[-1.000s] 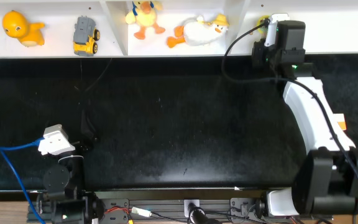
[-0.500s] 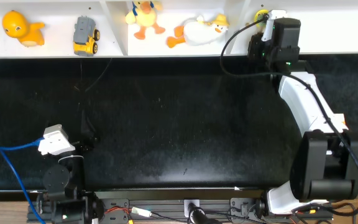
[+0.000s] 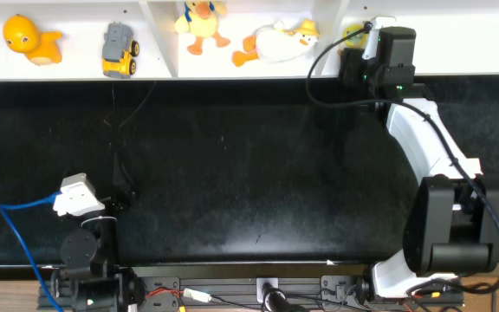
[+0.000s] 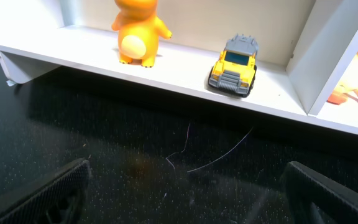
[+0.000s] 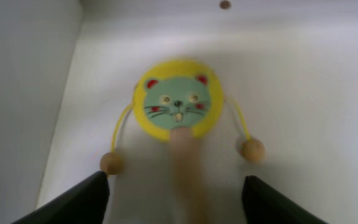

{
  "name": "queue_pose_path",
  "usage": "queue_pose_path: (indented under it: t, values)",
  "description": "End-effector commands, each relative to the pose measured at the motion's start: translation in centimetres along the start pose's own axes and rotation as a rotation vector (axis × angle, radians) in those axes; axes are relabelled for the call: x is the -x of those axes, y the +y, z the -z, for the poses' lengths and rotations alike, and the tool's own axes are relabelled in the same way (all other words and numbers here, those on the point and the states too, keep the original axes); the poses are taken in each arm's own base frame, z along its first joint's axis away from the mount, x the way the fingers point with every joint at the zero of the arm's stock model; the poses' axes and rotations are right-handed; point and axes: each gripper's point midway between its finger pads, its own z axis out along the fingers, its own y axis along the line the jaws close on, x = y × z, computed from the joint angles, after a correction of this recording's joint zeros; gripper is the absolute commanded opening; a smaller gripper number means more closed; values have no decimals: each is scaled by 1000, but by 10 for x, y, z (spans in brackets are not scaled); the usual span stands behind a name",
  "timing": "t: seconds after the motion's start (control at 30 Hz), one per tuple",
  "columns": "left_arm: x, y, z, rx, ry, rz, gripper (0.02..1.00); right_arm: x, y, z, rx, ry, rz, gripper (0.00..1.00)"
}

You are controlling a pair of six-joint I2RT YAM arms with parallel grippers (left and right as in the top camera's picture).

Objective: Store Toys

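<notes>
Black matting covers the worktop (image 3: pixel 249 173) below a white shelf (image 3: pixel 232 71); from above, the right gripper (image 3: pixel 359 59) sits at one o'clock in the end bay, the left arm (image 3: pixel 81 198) at eight o'clock. Left wrist: the left gripper (image 4: pixel 188 193), fingers spread, faces a shelved orange dinosaur (image 4: pixel 137 31) and yellow truck (image 4: pixel 234 63). Right wrist: fingers spread either side of the ungripped rattle drum (image 5: pixel 178 102), which lies in the bay. Placement looks done; next, a straight retreat clear of its beads.

Rattle drum (image 5: pixel 177 109) w/ wood handle; matt white shelf (image 5: pixel 303 93); glossy plastic truck (image 4: pixel 233 64).
</notes>
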Motion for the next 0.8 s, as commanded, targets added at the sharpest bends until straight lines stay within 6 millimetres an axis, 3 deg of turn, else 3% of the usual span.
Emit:
queue_pose_path:
  t: [0.03, 0.23, 0.5, 0.63, 0.8]
  values:
    - [0, -3, 0, -18, -7, -18, 998, -5, 1, -1, 8, 19, -4, 996]
    - [0, -3, 0, -18, -7, -18, 998, 6, -7, 21, -47, -5, -26, 998]
    - [0, -3, 0, -18, -7, -18, 998, 5, -37, 99, -261, 5, -223, 993]
    - [0, -3, 0, -18, -7, -18, 998, -17, -47, 145, -332, 46, -455, 996]
    - [0, -3, 0, -18, -7, -18, 998, -58, -73, 200, -462, 92, -839, 996]
